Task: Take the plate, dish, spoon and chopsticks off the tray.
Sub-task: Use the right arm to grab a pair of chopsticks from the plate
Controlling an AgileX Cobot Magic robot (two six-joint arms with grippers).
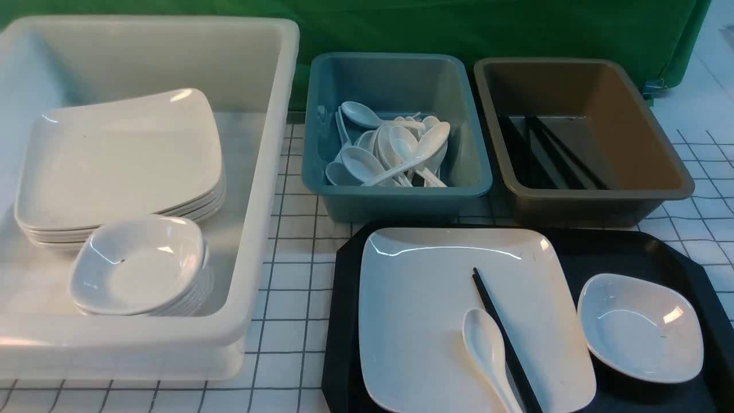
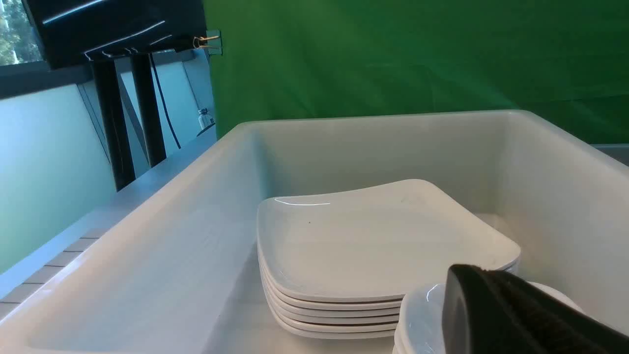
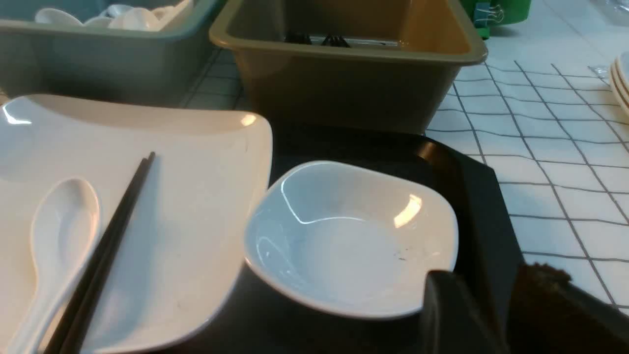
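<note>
The black tray (image 1: pixel 631 246) lies at the front right. On it rests the large white plate (image 1: pixel 436 310), with the white spoon (image 1: pixel 490 355) and the black chopsticks (image 1: pixel 504 344) lying on the plate. The small white dish (image 1: pixel 639 327) sits on the tray to the right of the plate. Neither gripper shows in the front view. In the right wrist view my right gripper (image 3: pixel 491 278) is open, its fingers held up clear of the tray (image 3: pixel 471 196) rim, just beside the dish (image 3: pixel 349 241). My left gripper (image 2: pixel 467 273) is shut and holds nothing, held up in front of the white tub.
A white tub (image 1: pixel 275 143) at the left holds a stack of plates (image 1: pixel 120 166) and a stack of dishes (image 1: pixel 137 267). Behind the tray stand a teal bin (image 1: pixel 395 192) with several spoons and a brown bin (image 1: pixel 596 198) with black chopsticks.
</note>
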